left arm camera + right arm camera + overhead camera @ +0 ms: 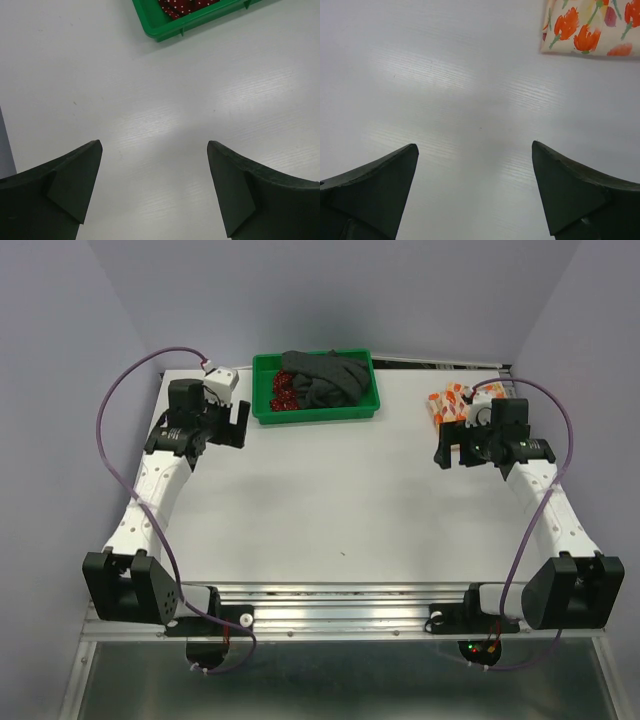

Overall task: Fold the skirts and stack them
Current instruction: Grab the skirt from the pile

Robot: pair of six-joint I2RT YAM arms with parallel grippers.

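L gripper [154, 147] & R gripper [475, 147] both spread wide, nothing held; grey skirt [325, 380] & red dotted skirt [283, 393] in green tray [315, 416] at top centre, orange-white skirt [448, 402] on table [330, 510] upper right, just beside R gripper.

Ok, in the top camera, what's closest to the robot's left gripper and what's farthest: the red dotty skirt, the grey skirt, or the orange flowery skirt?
From the left gripper:
1. Red dotted skirt, at the left end of the green tray.
2. Charcoal-grey skirt, in the middle of that tray.
3. Orange-and-white flowered skirt, far off on the right side.
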